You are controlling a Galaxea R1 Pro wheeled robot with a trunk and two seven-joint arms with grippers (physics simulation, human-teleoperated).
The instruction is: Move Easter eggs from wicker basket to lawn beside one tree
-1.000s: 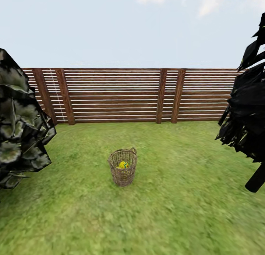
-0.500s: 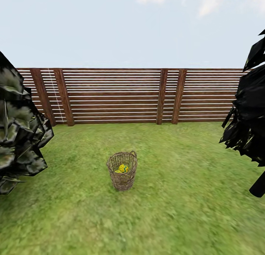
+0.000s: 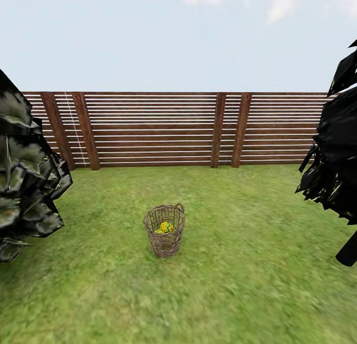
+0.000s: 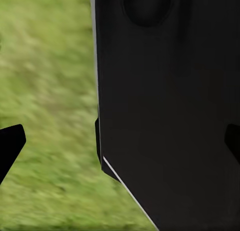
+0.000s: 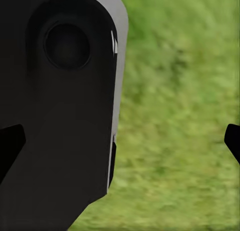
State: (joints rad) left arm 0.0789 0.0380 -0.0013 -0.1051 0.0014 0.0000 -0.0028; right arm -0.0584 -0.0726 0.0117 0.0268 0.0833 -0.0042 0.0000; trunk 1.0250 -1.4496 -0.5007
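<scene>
A leafy, blocky bush (image 3: 25, 175) in dull green and grey stands at the left of the head view, on a broad lawn (image 3: 238, 284) of green grass with yellowish patches. In the middle of the grass sits the wicker basket (image 3: 165, 231), small, round and brown, its weave open and a loop handle on its far rim. Inside it a bright yellow egg (image 3: 166, 226) with blue zigzags shows clearly; a second yellow shape beside it may be another egg, though the weave hides too much to count. Behind runs a brown slatted wooden fence (image 3: 163, 128) under a pale sky. At the right a dark, nearly black tree (image 3: 337, 150) leans in.

The left wrist view shows blurred grass beside a large dark robot body panel (image 4: 170, 106), with the left gripper (image 4: 120, 143) spread wide, fingertips at the picture's edges. The right wrist view shows the right gripper (image 5: 120, 141) equally spread, over grass and a dark panel with a round recess (image 5: 65, 106).
</scene>
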